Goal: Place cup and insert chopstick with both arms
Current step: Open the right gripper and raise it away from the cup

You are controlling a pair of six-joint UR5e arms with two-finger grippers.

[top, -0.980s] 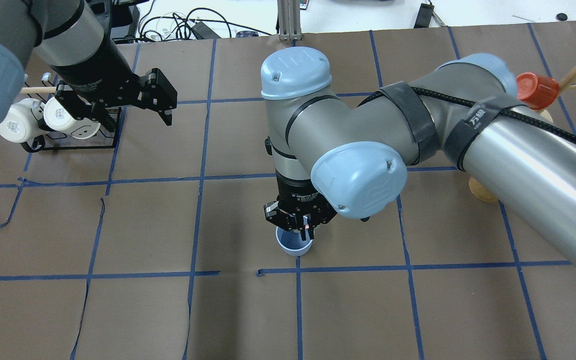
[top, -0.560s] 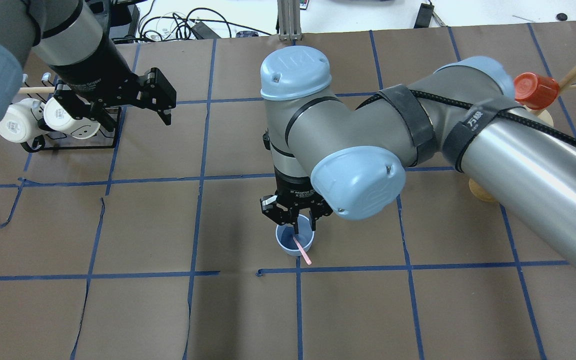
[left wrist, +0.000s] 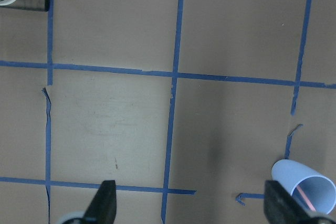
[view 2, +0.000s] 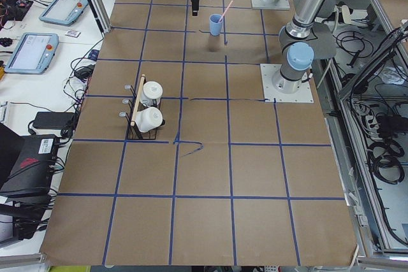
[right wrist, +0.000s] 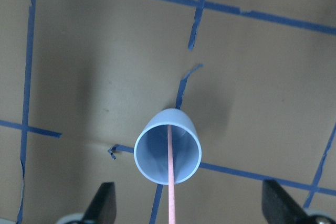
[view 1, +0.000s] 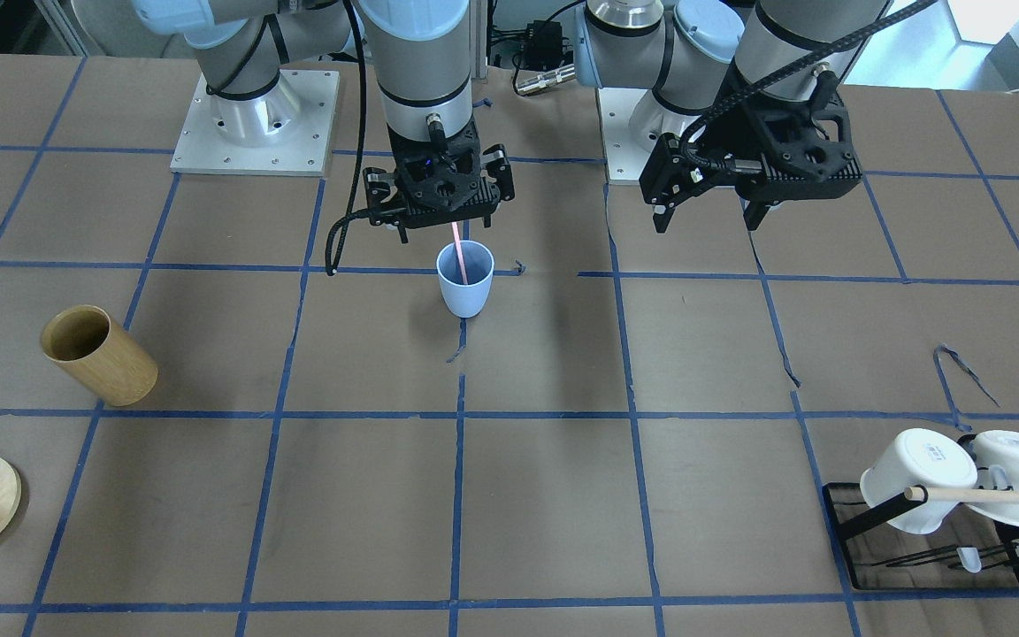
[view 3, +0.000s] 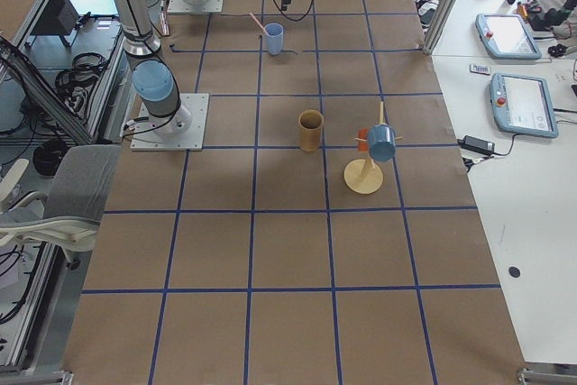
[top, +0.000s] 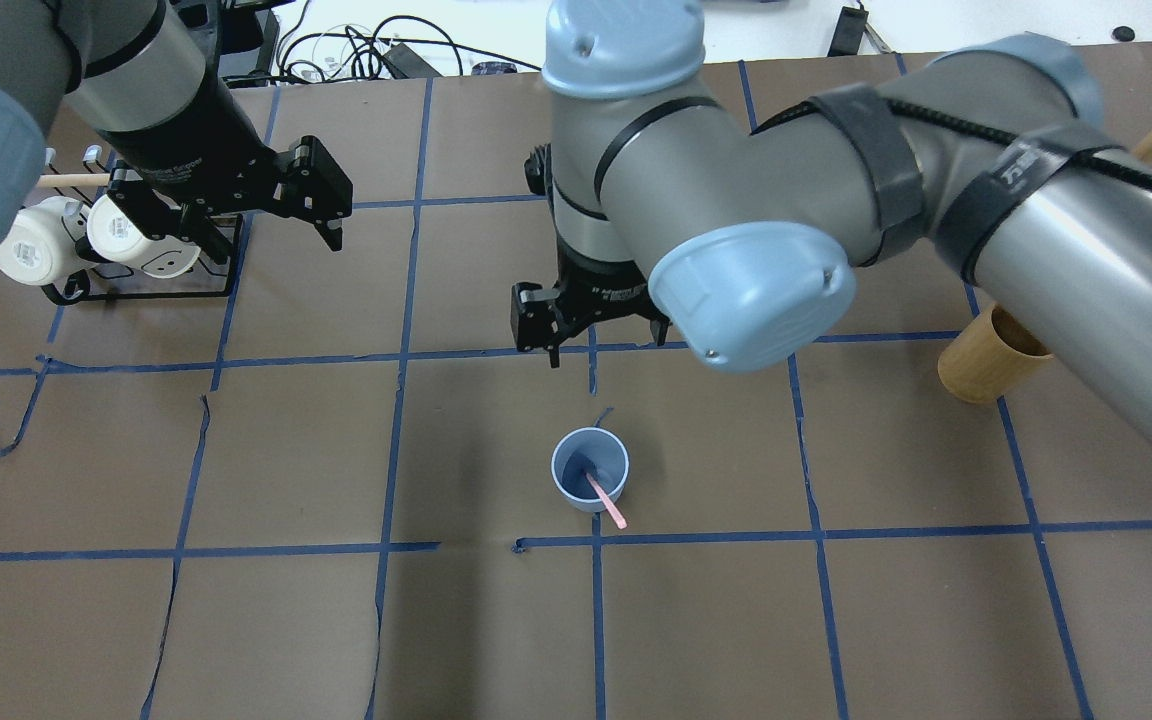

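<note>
In the overhead view, the left gripper (view 1: 706, 221) hangs at upper left just beside the rack (top: 226, 285), jaws wide apart and empty. It is judged to be parked there to keep clear of the centre. At mid-frame the right gripper (view 1: 441, 232) hangs clear of the cup (top: 576, 503), jaws spread wide and gripping nothing, and its wrist view shows the chopstick (top: 604, 498) passing between the fingers without contact. The cup stands upright at lower centre with the chopstick leaning on its rim, so the task is judged complete.
</note>
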